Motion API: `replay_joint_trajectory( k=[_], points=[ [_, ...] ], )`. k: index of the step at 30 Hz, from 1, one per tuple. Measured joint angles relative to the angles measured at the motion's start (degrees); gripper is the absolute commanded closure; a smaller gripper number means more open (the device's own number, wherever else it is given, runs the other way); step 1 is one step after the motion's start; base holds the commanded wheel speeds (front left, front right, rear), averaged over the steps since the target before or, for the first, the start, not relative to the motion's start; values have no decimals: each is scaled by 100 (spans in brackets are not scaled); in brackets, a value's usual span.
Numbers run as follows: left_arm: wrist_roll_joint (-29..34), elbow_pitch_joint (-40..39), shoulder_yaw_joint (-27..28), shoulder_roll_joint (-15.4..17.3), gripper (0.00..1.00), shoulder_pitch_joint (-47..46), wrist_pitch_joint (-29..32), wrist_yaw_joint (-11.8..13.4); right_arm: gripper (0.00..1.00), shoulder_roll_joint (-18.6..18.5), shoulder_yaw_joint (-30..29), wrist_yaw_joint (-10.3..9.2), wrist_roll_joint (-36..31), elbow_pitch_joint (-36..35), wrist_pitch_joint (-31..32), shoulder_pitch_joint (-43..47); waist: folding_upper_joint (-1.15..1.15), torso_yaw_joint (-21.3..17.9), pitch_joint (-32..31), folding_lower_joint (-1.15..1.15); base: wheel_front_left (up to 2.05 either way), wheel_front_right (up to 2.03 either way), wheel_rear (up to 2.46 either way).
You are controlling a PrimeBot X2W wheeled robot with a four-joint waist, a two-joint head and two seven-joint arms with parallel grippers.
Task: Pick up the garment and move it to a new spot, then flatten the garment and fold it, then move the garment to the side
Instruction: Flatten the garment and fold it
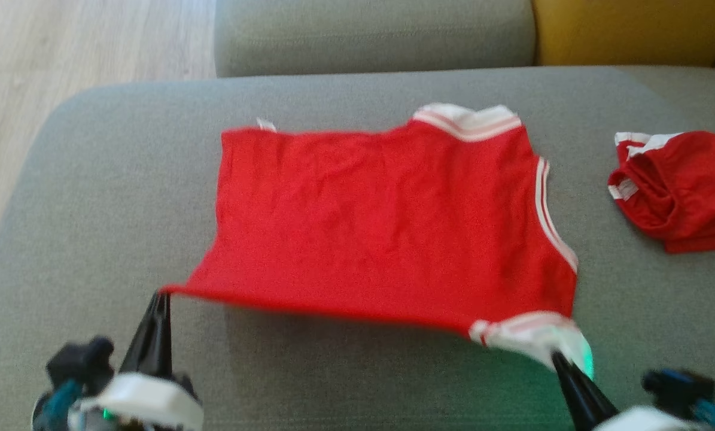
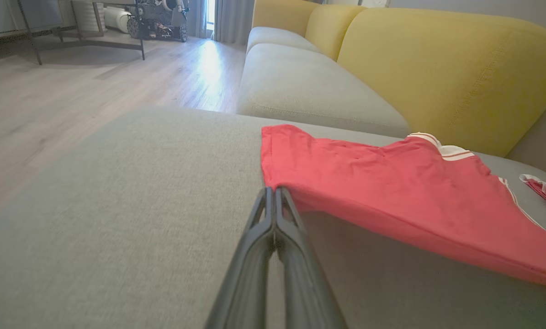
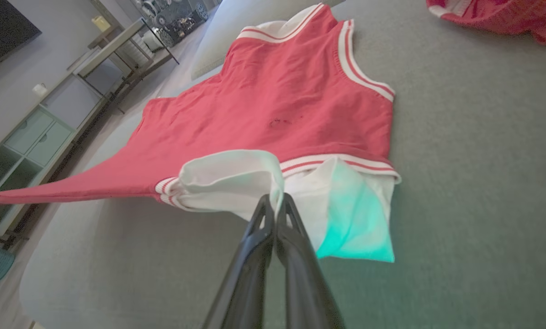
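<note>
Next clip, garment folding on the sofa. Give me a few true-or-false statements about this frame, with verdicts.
1. The left gripper and the right gripper are both shut on the red garment. True.
2. The garment rests on a wooden table. False: it lies on a grey sofa cushion.
3. A second red garment lies crumpled toward the robot's right. True.
4. The garment's near edge lies flat. False: it is held raised, with shadow beneath it.
5. The right gripper pinches red fabric. False: it pinches the white part at the near right corner.
</note>
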Motion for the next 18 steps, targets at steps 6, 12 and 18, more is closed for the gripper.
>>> replay_joint_trajectory(
  k=[6,12,18],
  points=[
    [-42,-1307,51,-7,100,1186,561,446,100,215,-580,0,-308,-1597,1060,1259,0,-26,-179,0,0,0,0],
    [-34,-1998,-22,-8,100,1686,942,620,100,233,-773,0,-287,-1957,1227,1529,0,-32,-186,0,0,0,0],
    [-34,-2020,-142,53,100,1649,1215,582,100,234,-701,0,-495,-1882,1295,1371,0,-7,-77,0,0,0,0]
  ],
)
